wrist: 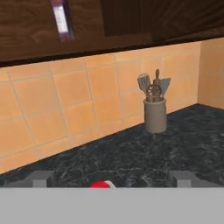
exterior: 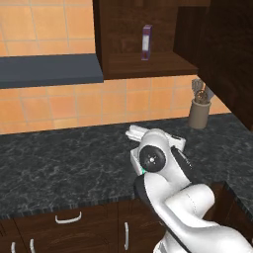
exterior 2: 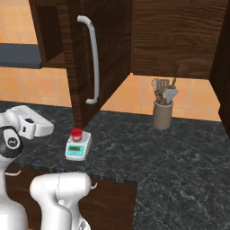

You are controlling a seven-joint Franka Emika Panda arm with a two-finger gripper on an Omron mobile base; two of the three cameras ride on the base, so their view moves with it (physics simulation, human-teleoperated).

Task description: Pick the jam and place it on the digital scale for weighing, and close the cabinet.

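The jam (exterior 2: 77, 133) is seen standing on the digital scale (exterior 2: 78, 147) — at seven o'clock from the cabinet (exterior 2: 96, 58) door, swung open. The gripper (wrist: 113, 180) is spread wide — nothing held.

Orange tile wall (exterior: 59, 106), dk marble counter (exterior: 59, 163).

Red lid on the jam (exterior 2: 77, 133), white digital scale (exterior 2: 77, 149) showing teal, black marbled desk (exterior 2: 179, 157), orange tiles (wrist: 78, 109), dark brown cabinet (exterior 2: 108, 45).

glossy white arm (exterior: 190, 207) (dark round joints)
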